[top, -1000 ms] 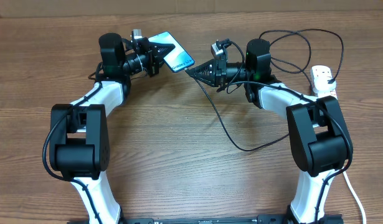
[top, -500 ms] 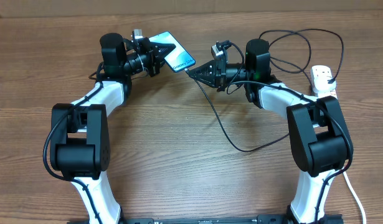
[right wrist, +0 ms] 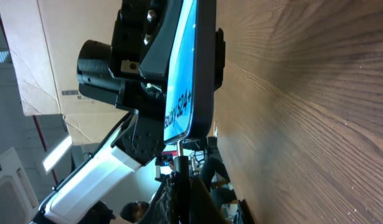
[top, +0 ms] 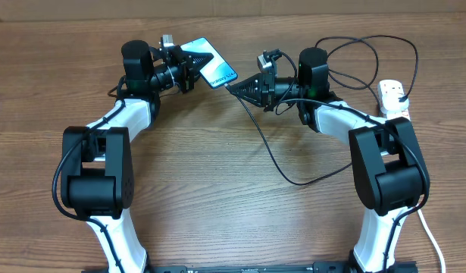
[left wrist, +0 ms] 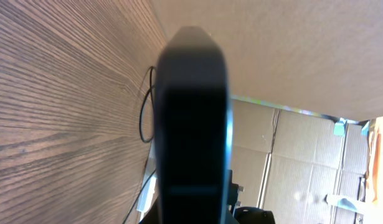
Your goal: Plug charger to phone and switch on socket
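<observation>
My left gripper (top: 189,73) is pinching the phone (top: 210,64), screen glowing blue; my right gripper (top: 234,87), just beside the phone, is squeezing the charger (top: 297,183) tip at its lower edge.

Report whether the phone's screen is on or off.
On: the phone shows a glowing light-blue screen with text in the right wrist view.

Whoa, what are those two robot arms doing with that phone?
The left gripper holds the phone, its screen glowing blue. The right gripper pinches the tip of the charger right at the phone's end; whether it is in yet I cannot tell. The socket lies beside the right arm, untouched.
</observation>
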`<state>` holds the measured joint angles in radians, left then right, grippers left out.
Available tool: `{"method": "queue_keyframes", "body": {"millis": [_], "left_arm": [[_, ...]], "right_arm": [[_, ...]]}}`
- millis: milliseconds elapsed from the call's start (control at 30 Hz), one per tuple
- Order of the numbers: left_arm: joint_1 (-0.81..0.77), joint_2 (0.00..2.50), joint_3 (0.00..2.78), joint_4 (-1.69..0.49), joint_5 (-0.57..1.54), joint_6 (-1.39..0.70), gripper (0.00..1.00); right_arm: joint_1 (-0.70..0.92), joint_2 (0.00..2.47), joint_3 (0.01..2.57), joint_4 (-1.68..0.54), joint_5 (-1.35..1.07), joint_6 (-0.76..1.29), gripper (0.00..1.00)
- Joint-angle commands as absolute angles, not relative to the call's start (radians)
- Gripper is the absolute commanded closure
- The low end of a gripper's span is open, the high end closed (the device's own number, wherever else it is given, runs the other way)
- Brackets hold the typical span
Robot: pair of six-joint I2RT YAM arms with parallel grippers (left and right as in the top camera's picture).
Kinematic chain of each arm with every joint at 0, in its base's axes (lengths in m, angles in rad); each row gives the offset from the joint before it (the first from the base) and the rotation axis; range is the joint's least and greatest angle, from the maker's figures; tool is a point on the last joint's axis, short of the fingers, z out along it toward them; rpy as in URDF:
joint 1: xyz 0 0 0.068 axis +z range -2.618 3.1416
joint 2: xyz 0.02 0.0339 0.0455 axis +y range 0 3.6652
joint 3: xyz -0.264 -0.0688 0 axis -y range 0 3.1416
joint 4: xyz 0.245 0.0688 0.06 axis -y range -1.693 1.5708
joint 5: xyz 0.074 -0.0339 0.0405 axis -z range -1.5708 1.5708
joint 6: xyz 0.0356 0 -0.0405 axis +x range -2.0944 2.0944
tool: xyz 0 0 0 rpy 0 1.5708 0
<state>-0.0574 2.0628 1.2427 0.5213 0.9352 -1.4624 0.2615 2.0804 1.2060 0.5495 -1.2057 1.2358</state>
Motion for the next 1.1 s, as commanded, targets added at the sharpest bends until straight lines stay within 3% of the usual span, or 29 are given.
{"method": "queue_keyframes", "body": {"millis": [0, 667, 1067], "left_arm": [[-0.067, 2.039, 1.265, 0.536, 0.991, -1.439, 0.96], [-0.099, 2.039, 1.265, 0.536, 0.958, -1.436, 0.96], [-0.061, 2.039, 1.265, 0.536, 0.937, -1.435, 0.96]], "right_arm": [[0.261, 2.055, 1.217, 0.549, -1.120, 1.250, 0.96], [0.308, 2.055, 1.217, 0.549, -0.978, 1.256, 0.96], [0.297, 2.055, 1.217, 0.575, -1.061, 1.249, 0.96]]}}
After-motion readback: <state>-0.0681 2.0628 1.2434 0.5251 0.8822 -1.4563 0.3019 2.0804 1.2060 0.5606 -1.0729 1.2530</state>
